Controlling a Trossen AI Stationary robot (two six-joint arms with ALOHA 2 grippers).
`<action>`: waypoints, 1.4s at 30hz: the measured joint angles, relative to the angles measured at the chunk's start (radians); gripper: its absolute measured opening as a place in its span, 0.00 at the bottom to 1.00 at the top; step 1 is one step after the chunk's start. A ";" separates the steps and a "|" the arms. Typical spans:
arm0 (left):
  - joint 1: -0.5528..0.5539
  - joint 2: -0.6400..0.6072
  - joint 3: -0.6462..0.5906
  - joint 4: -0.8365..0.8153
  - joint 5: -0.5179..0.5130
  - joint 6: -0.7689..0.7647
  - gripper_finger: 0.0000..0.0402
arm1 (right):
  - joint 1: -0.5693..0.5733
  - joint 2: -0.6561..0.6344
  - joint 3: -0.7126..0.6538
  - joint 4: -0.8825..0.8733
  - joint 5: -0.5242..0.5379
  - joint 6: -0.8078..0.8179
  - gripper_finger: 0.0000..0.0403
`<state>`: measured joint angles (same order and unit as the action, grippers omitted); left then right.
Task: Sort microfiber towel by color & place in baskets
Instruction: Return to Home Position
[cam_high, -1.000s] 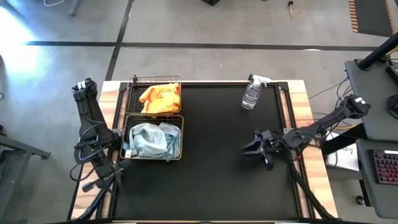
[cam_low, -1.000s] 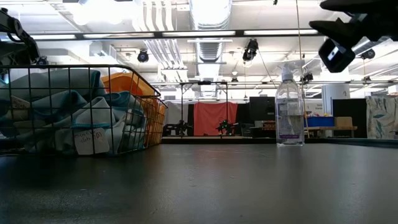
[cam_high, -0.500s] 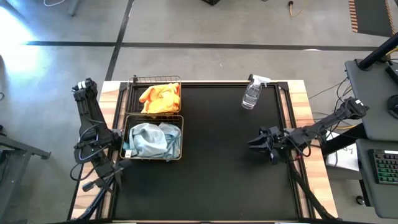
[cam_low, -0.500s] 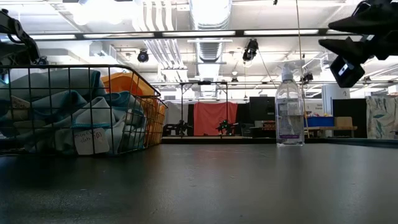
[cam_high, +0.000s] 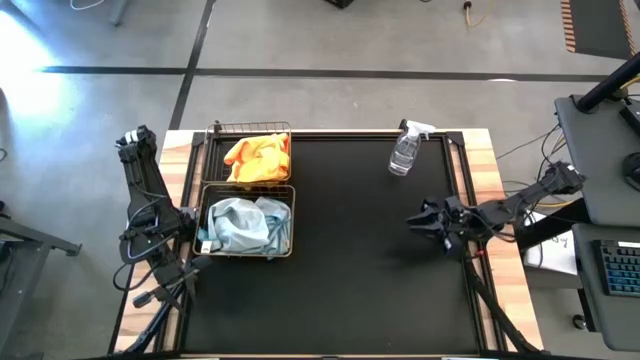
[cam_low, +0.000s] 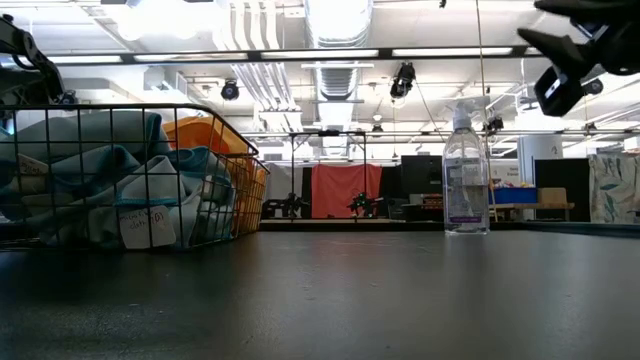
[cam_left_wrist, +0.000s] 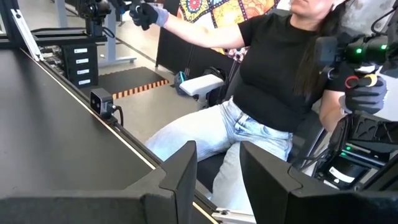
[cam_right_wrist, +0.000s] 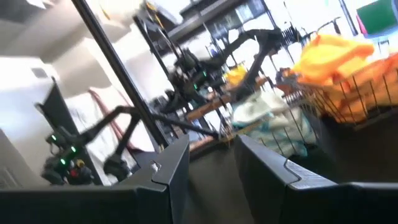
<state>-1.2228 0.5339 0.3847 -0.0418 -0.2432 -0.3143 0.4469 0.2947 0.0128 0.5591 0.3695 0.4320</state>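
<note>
The worktop (cam_high: 340, 290) carries no loose cloth anywhere, so the sorting itself looks finished. 2 wire baskets sit side by side along the left edge. The far basket (cam_high: 213, 128), tucked toward the far-left corner, holds the orange towels (cam_high: 258, 155) heaped above its rim. The near basket (cam_high: 292, 240), right up against it, holds the blue-grey towels (cam_high: 245, 224), crumpled and filling it. From table height the colours stay cleanly apart, blue-grey in front, orange behind, nothing draped over a wire. The clear spray bottle (cam_high: 404, 152) stands upright near the far-right corner, well apart from both baskets. The right gripper (cam_high: 420, 222) hangs in the air over the right side of the worktop, close to the right edge, fingers pointing toward the baskets; its wrist camera shows them parted by a narrow gap with nothing between. The left gripper (cam_left_wrist: 217, 149) belongs to the arm folded up off the left edge, and its fingers are also slightly spread and empty, looking across at a seated person (cam_left_wrist: 273, 68) beyond the table. By my reading, 0 towels are left to move. What remains is only parking the right arm clear of the worktop, a low-risk move with just the bottle standing near it.
</note>
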 joint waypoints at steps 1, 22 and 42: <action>0.000 0.000 0.000 0.000 0.000 0.004 0.27 | 0.000 -0.014 0.000 0.000 0.000 -0.006 0.31; 0.000 -0.005 0.000 -0.005 0.000 0.014 0.27 | 0.000 -0.293 -0.002 0.009 -0.001 -0.127 0.31; 0.000 -0.027 -0.095 0.027 0.000 0.134 0.27 | 0.000 -0.291 -0.002 -0.043 -0.002 -0.141 0.31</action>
<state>-1.2224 0.5072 0.2900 -0.0148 -0.2435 -0.1802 0.4465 0.0040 0.0109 0.5159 0.3676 0.2913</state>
